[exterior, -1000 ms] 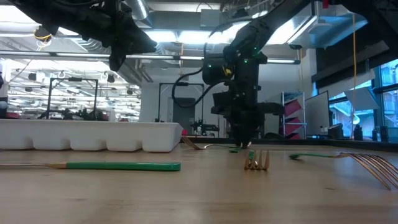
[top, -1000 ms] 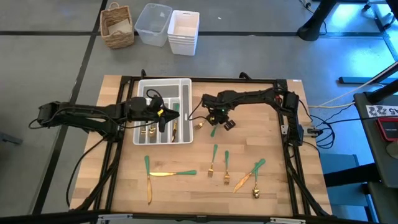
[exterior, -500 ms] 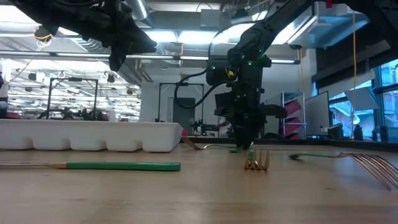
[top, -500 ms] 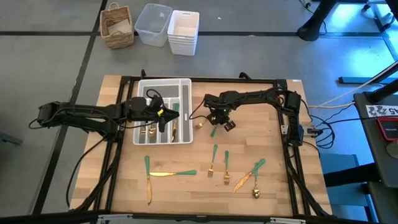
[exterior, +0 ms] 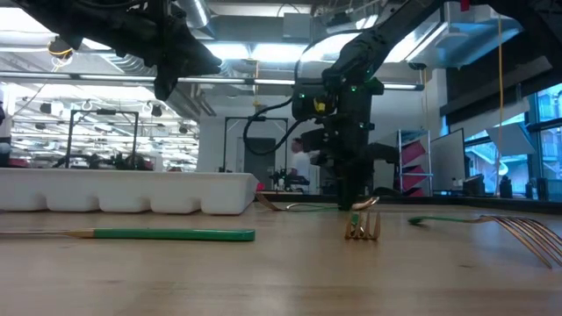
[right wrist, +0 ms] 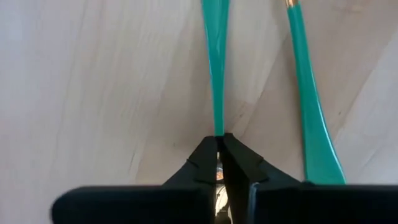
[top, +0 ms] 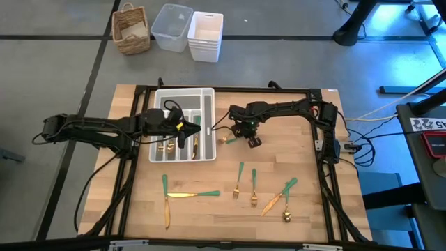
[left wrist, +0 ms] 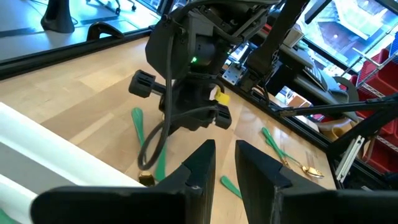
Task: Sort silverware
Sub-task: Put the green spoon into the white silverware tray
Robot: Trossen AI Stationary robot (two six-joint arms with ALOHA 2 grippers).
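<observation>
The silverware is spread about. Several green-handled pieces (top: pixel 238 180) lie on the near half of the wooden table, and a few (top: pixel 166 146) lie in the white tray (top: pixel 182 93). My right gripper (top: pixel 244 134) is low over the table just right of the tray, shut on one piece's green handle (right wrist: pixel 216 56). A second green handle (right wrist: pixel 309 106) lies right beside it, and a gold head (top: pixel 224 139) shows next to the gripper. My left gripper (top: pixel 182 134) hovers over the tray, open (left wrist: pixel 225 168) and holding nothing. My right gripper pinches the slim part of a green handle (right wrist: pixel 217 124) between its two fingertips. It comes from above, pointing down. The handle runs straight out from the fingertips, close along the table top. Whether the piece is lifted clear I cannot tell.
A black frame (top: pixel 327 150) borders the table. Beyond the far edge, on the floor, stand a wicker basket (top: pixel 131 28), a clear bin (top: pixel 172 26) and a white stack of bins (top: pixel 206 35). Bare wood lies between the tray and the near row of silverware.
My right gripper has shifted slightly toward the table's right edge and stayed low. The green handle that showed just nearside of it in the high view still shows close beside it. My left arm has kept still.
</observation>
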